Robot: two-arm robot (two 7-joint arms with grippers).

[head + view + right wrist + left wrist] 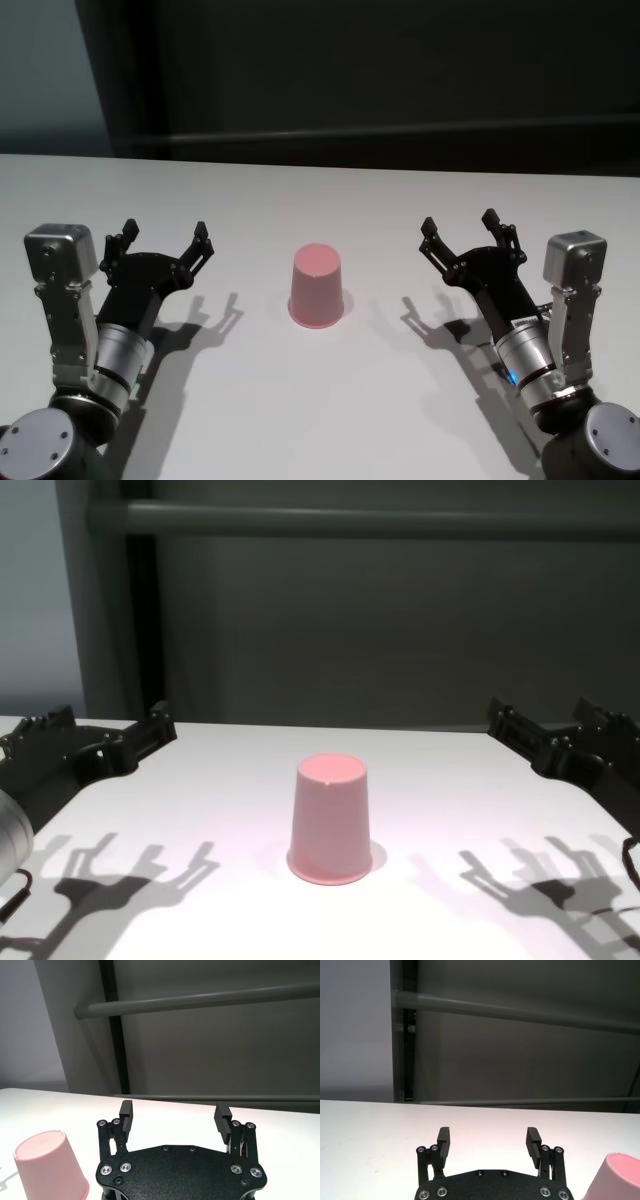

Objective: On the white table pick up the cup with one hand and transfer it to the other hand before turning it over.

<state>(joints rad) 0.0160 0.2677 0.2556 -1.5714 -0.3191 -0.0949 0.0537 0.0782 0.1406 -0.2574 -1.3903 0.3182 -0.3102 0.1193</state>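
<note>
I see the cup (318, 285) standing upside down on the white table (320, 420), wide rim down and flat base up, midway between my two grippers and well apart from both. Nothing rests on it; whatever lies under it is hidden. My left gripper (160, 243) hovers over the table to the cup's left, jaws spread wide, holding nothing. My right gripper (462, 236) mirrors it on the other side, jaws likewise wide apart and touching nothing.
</note>
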